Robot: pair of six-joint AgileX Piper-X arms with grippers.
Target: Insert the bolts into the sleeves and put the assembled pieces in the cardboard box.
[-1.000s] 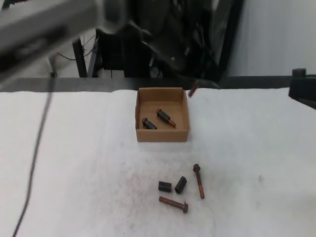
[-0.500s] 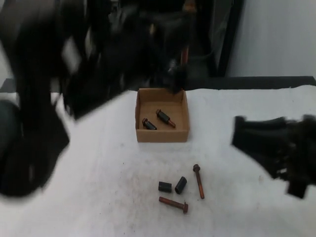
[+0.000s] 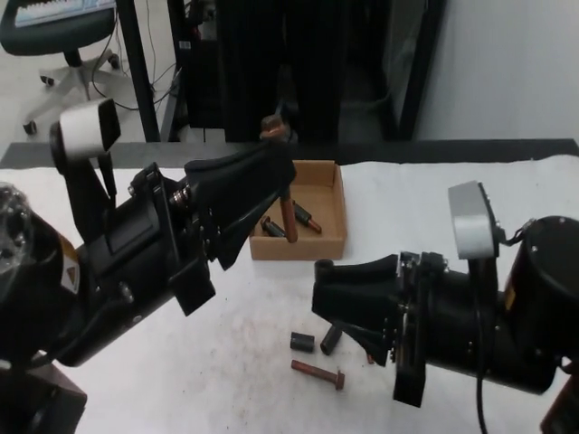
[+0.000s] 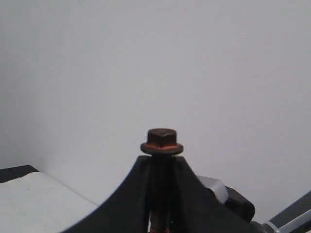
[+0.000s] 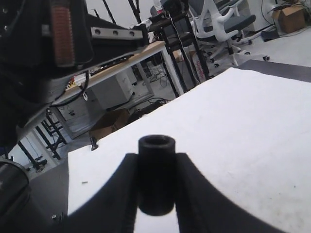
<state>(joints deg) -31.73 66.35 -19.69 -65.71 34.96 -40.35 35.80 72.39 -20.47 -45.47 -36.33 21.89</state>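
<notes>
**Holding bolt and sleeve, two pieces boxed**

On the tabletop (image 3: 208, 389), the cardboard box (image 3: 298, 247) holds two assembled pieces (image 3: 305, 215). Our left end effector (image 4: 162, 162) pinches a bolt (image 4: 162, 141) upright, and our right end effector (image 5: 156, 160) pinches a sleeve (image 5: 156, 184). We judge two loose sleeves (image 3: 301, 342) and a loose bolt (image 3: 317, 372) remain.

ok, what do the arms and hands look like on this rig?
Left arm and right arm: bulky black housings, each with a pale grey camera block on a stalk. Left hand and right hand: black fingers tapering to narrow tips.
</notes>
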